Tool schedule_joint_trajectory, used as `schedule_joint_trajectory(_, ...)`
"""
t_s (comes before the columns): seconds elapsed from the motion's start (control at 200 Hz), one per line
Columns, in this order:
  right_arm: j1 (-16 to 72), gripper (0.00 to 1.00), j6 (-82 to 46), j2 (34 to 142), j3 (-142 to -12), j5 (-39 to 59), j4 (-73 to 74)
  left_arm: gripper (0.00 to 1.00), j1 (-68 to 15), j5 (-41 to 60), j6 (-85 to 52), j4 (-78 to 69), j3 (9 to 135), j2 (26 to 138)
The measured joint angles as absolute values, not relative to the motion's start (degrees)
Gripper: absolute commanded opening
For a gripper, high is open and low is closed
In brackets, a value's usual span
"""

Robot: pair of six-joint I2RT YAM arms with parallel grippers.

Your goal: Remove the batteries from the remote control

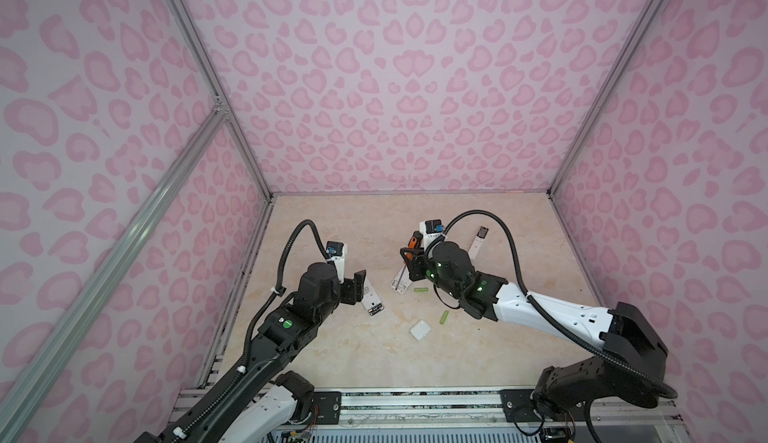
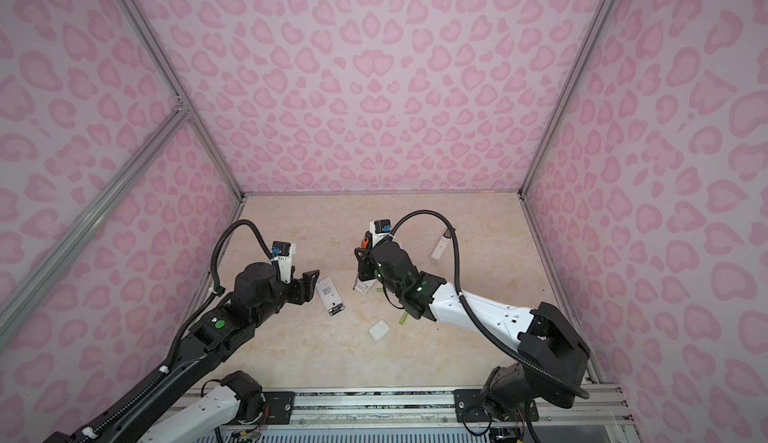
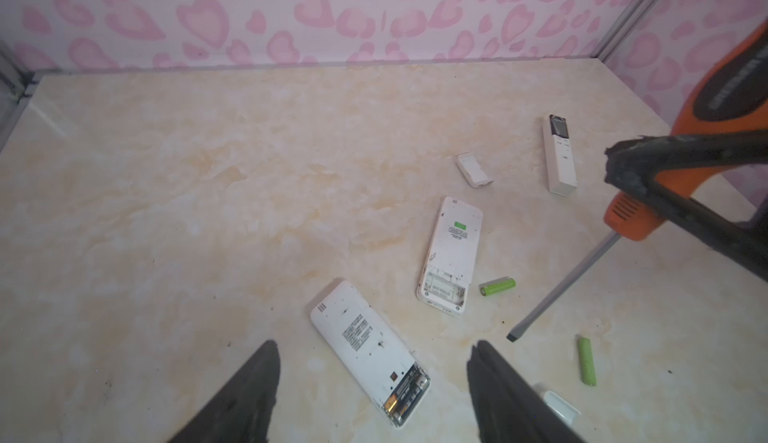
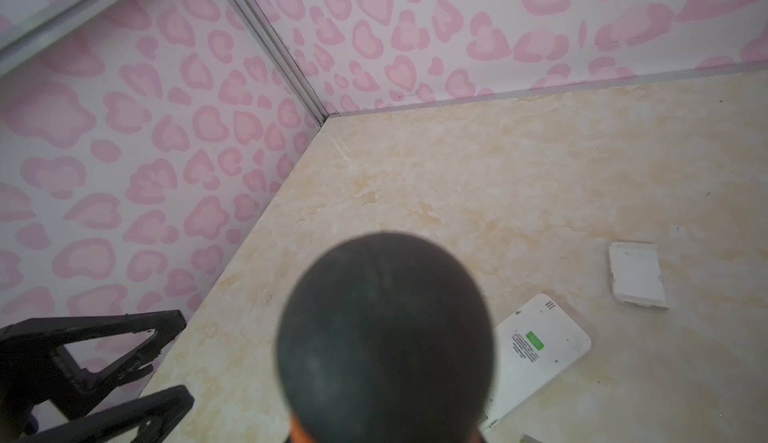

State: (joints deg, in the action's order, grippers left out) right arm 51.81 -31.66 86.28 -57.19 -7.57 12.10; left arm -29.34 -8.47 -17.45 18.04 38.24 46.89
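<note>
A white remote [image 3: 365, 345] lies back up with its compartment uncovered and two dark batteries [image 3: 405, 391] inside. My left gripper [image 3: 374, 347] hovers open over it, a finger on either side and neither touching; both top views show it at the remote's left edge [image 1: 360, 289] [image 2: 309, 281]. A second remote [image 3: 451, 254] has an empty compartment. Two lime-green batteries [image 3: 497, 286] [image 3: 587, 361] lie loose on the table. My right gripper [image 1: 410, 259] is shut on an orange-handled screwdriver [image 3: 706, 87], whose tip [image 3: 513, 336] hangs over the table. Its dark butt [image 4: 386, 337] hides the right jaws.
A third remote [image 1: 478, 243] lies face up at the back right. One white cover [image 1: 419, 329] sits near the front, another [image 3: 473, 170] behind the second remote. Pink-patterned walls close in the marble table [image 1: 519, 357] on three sides.
</note>
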Motion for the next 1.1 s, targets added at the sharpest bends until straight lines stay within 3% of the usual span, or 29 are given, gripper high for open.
schedule_joint_trajectory(0.205,54.0,0.00,-29.7,95.3,-60.1,-8.5,16.4,0.79,-19.8,2.2,-27.8,17.6,33.6,54.3)
schedule_joint_trajectory(0.41,54.8,0.00,-29.0,100.3,-61.2,-6.5,19.2,0.60,-12.3,18.3,-36.7,9.2,28.9,65.9)
schedule_joint_trajectory(0.545,55.0,0.00,-28.7,101.3,-61.3,-5.7,19.9,0.59,-11.3,24.4,-39.3,3.7,28.6,71.7)
schedule_joint_trajectory(1.1,55.0,0.00,-27.6,98.3,-56.5,-4.5,20.4,0.45,-15.6,24.9,-39.2,-7.8,33.9,89.1)
